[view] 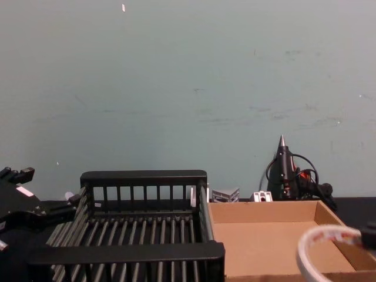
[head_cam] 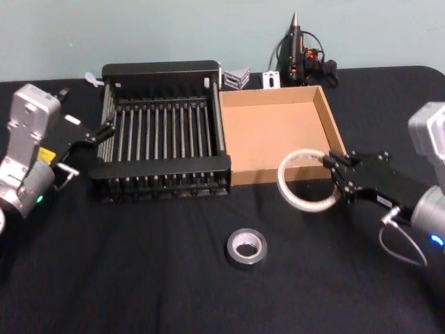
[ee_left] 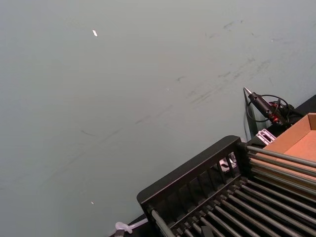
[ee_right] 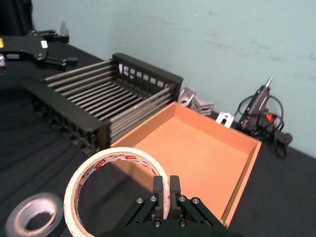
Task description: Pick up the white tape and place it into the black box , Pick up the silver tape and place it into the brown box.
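in the head view we see our right gripper [head_cam: 336, 174] pinching the white tape [head_cam: 306, 181] by its rim, the ring held over the near right corner of the brown box [head_cam: 274, 132] and the black cloth in front of it. the silver tape [head_cam: 247, 247] lies flat on the cloth, nearer to us, well apart from both boxes. the black box [head_cam: 163, 132] sits touching the brown box on its left. our left gripper [head_cam: 94, 136] hangs just beside the black box's left wall; its fingers stand open.

in the left wrist view we see the black box [ee_left: 197, 168] from its corner and a glue gun [ee_left: 264, 106] by the wall.

in the right wrist view our fingers [ee_right: 159, 190] are pressed on the white tape [ee_right: 108, 190], with the silver tape [ee_right: 32, 219] below on the cloth.

in the chest view the white tape [view: 326, 249] shows at the lower right, before the brown box [view: 270, 235].
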Robot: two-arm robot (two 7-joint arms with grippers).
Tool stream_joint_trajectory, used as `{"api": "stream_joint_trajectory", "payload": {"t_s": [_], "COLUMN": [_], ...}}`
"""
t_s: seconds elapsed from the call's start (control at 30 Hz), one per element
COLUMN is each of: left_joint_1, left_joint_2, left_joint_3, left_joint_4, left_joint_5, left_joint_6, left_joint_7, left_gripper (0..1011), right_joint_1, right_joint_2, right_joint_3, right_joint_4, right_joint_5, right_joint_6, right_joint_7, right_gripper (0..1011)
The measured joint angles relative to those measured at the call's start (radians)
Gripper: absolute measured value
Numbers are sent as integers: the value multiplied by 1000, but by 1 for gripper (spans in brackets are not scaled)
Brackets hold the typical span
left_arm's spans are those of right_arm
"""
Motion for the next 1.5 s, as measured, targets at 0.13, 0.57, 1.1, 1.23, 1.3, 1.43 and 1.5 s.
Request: {"api": "stream_joint_trajectory", "payload": {"t_s": [0.13,0.57,1.1,1.23,1.3,1.43,1.5], "left_joint_1": [0,0,0,0,0,0,0], "left_joint_2": [0,0,0,0,0,0,0], "left_joint_3": [0,0,0,0,0,0,0], "left_joint_4": [0,0,0,0,0,0,0], "left_joint_5": [0,0,0,0,0,0,0], "left_joint_6": [0,0,0,0,0,0,0], "left_joint_7": [0,0,0,0,0,0,0], "left_gripper": [1001,1001,1001,1001,1001,1001,1001], "right_joint_1": [46,296,569,625,657,704,728], "right_joint_2": [-15,-125,-330,-382,-415,-465,-492], "right_joint_3": [-16,-117,-258,-285,-299,-316,-324], "right_joint_4": [15,153,420,503,558,649,702], "right_joint_5": [-11,-70,-172,-201,-219,-248,-263], "right_joint_6": [10,35,52,51,47,38,32], "right_joint_7": [-6,-19,-41,-50,-57,-71,-79], "right_gripper": [82,82,82,82,82,82,82]}}
